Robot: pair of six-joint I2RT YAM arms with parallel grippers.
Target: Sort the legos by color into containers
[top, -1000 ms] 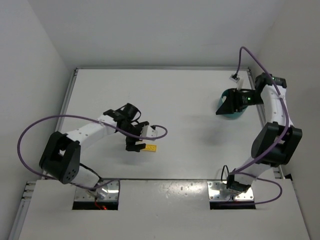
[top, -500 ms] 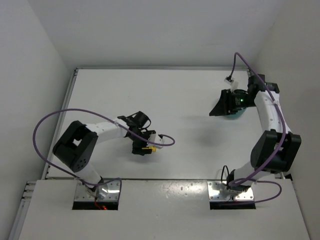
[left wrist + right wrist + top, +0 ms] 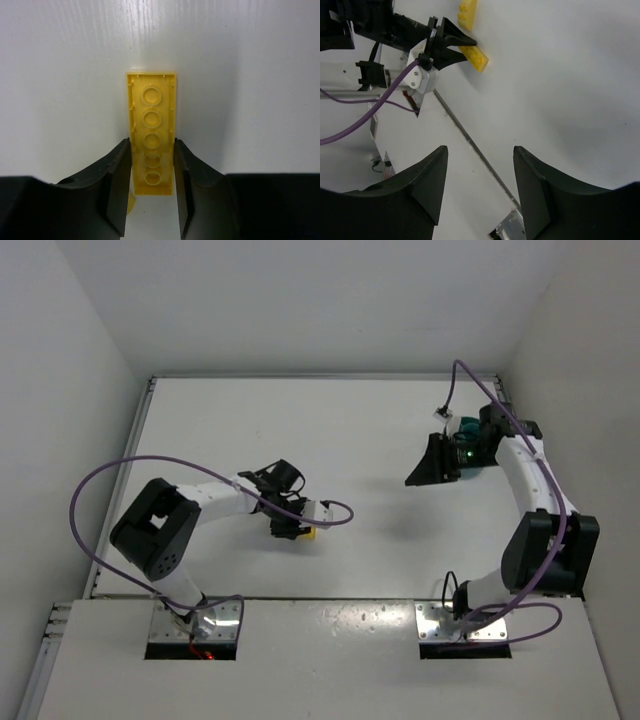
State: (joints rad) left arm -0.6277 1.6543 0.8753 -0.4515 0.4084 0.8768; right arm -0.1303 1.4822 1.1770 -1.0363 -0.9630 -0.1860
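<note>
A yellow lego plate (image 3: 152, 120) lies flat on the white table with its underside up. My left gripper (image 3: 152, 150) is shut on it, one finger against each long edge. From above, the plate (image 3: 309, 533) pokes out to the right of the left gripper (image 3: 292, 527). A second yellow piece (image 3: 467, 12) lies close by, and a sliver of yellow (image 3: 131, 201) shows under the left finger. The teal bowl (image 3: 467, 428) stands at the far right, mostly hidden behind my right arm. My right gripper (image 3: 424, 465) hangs to its left, open and empty (image 3: 480, 155).
White walls close the table in on the left, back and right. A purple cable (image 3: 330, 520) loops from the left wrist beside the plate. The metal mounting plates (image 3: 195, 625) sit at the near edge.
The left gripper's jaws closed in onto the yellow plate. The right gripper swung left, away from above the teal bowl.
</note>
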